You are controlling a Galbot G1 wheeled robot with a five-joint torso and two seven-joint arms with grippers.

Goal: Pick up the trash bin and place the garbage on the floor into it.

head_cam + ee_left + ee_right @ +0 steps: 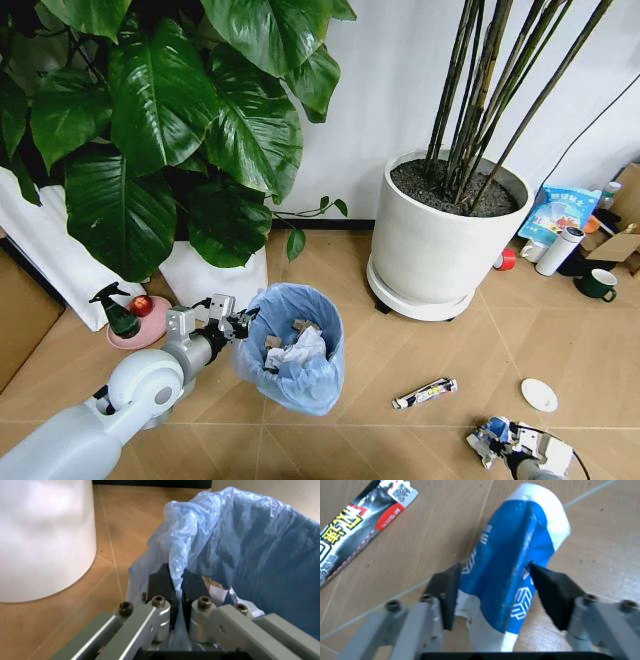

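The trash bin, lined with a crinkly light-blue bag, stands on the floor with crumpled white garbage inside. My left gripper is shut on its left rim; the left wrist view has the gripper pinching the bag's edge. At the bottom right my right gripper sits low over the floor, closing on a blue-white packet between both fingers. A printed tube lies beside it. A white round lid and a small red can lie farther off.
A large white pot with tall stalks stands behind the bin. A leafy plant's white pot is close to my left arm. A green spray bottle sits on a pink dish. Cups and bottles crowd the far right.
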